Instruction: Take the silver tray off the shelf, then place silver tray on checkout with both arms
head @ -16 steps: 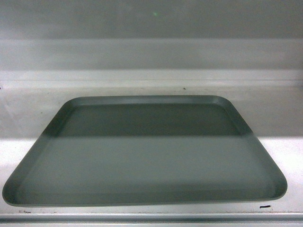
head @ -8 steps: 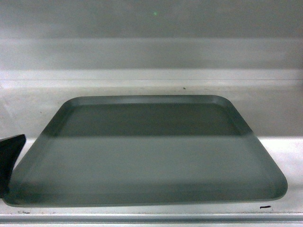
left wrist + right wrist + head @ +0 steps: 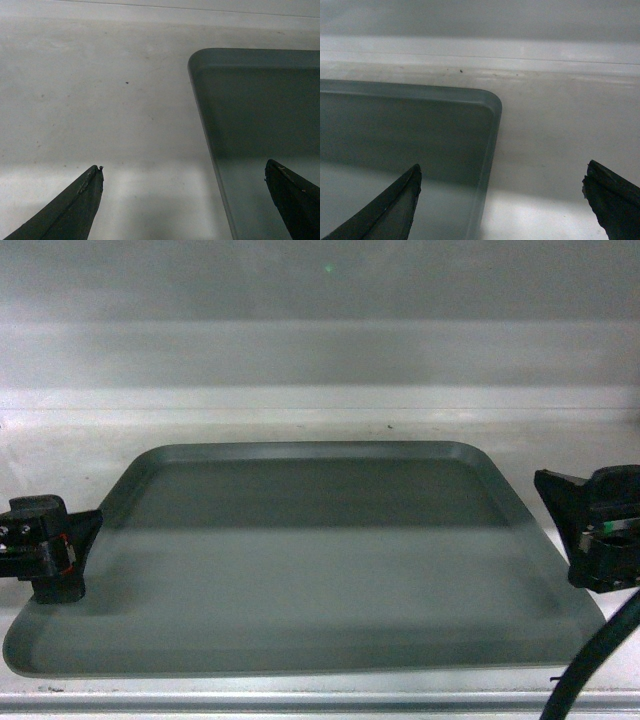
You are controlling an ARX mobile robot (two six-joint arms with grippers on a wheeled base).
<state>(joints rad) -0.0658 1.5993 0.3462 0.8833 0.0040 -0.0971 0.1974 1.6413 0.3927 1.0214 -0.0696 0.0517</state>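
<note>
1. the silver tray [image 3: 310, 560] lies flat on the shelf [image 3: 300, 425], its front edge just behind the lip at 6 o'clock.
2. the left gripper [image 3: 184, 175], at 9 o'clock, has jaws spread astride the tray's left rim.
3. the right gripper [image 3: 501, 180], at 3 o'clock, straddles the right rim, jaws equally spread.
4. likely best: close both together, at matching depth, then lift level.

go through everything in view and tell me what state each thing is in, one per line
silver tray: lying flat on the shelf, empty, not gripped.
shelf: bears the tray.
left gripper: jaws open, straddling the tray's left rim.
right gripper: jaws open, straddling the tray's right rim.
</note>
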